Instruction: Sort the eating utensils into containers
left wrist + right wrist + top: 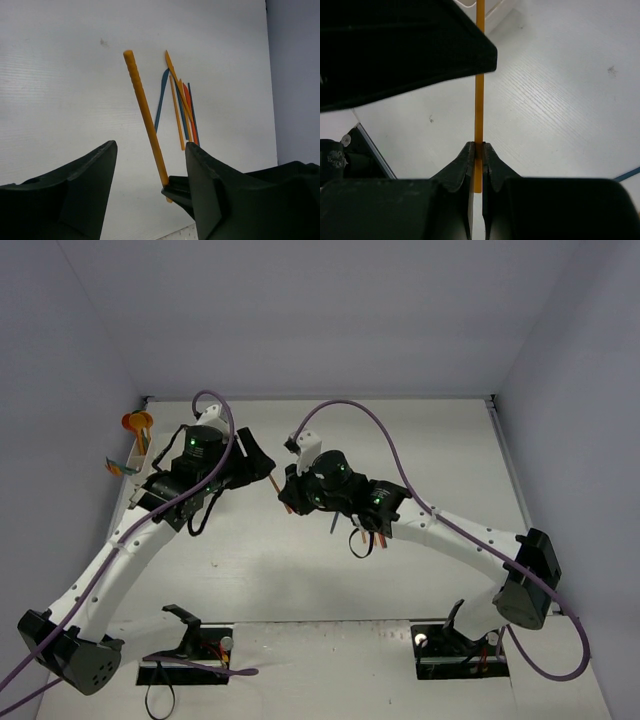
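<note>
My right gripper (479, 146) is shut on the lower end of a thin orange stick (480, 95), which stands up from its jaws. In the top view the right gripper (287, 496) meets the left gripper (264, 464) at mid-table. My left gripper (151, 145) is open, its fingers on either side of the same orange stick (145, 115) without touching it. Several orange, blue and red utensils (180, 107) lie in a pile on the table beyond. The white containers (128, 458) stand at the far left, with orange utensils (137, 422) sticking up from them.
The left gripper's black finger (395, 50) fills the top left of the right wrist view. A blue utensil (627, 174) lies at that view's right edge. Purple cables (350, 415) arch over both arms. Grey walls close the table on three sides.
</note>
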### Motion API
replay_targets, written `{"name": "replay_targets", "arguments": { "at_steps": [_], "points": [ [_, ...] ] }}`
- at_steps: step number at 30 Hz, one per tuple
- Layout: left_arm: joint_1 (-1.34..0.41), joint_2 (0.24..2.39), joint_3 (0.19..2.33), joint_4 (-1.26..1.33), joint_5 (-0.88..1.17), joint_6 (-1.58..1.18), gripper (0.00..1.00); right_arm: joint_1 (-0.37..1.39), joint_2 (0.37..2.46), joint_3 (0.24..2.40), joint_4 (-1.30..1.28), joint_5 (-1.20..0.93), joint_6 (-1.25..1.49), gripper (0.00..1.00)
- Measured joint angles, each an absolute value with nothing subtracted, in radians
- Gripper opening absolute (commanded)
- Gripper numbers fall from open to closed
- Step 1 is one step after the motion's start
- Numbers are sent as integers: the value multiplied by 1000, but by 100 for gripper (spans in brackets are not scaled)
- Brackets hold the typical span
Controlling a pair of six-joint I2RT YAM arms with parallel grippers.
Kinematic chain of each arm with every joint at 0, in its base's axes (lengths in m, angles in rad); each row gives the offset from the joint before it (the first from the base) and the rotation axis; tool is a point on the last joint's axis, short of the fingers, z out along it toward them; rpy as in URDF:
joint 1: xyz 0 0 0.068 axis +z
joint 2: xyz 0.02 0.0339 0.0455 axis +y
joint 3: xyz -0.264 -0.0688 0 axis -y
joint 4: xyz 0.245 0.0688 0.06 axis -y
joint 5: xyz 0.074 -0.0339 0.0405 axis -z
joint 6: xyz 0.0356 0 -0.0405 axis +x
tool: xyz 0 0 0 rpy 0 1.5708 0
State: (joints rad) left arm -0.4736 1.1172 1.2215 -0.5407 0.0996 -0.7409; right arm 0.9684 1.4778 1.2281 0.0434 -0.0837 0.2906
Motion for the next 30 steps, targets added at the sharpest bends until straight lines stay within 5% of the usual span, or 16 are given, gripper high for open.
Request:
{"name": "replay_targets", "arguments": {
  "at_steps": [4,11,14,17,23,27,30],
  "points": [
    [-480,1118,1222,-505,57,-767,19,968,1472,1208,58,-90,295,0],
    [-507,1120,1222,-457,22,-787,0,968,1450,1184,72,-93,312,0],
    [-511,1123,1219,-442,18,-791,2,964,1436,1175,77,-93,314,0],
    [-511,1124,1217,-435,18,-794,22,962,1428,1166,83,-93,315,0],
    [-513,1132,1215,-422,17,-807,42,962,1418,1153,95,-95,314,0],
    [-523,1140,1215,-415,2,-812,41,962,1412,1153,104,-96,314,0],
    [-530,1144,1215,-413,-5,-814,24,962,1410,1153,108,-98,314,0]
  ]
}}
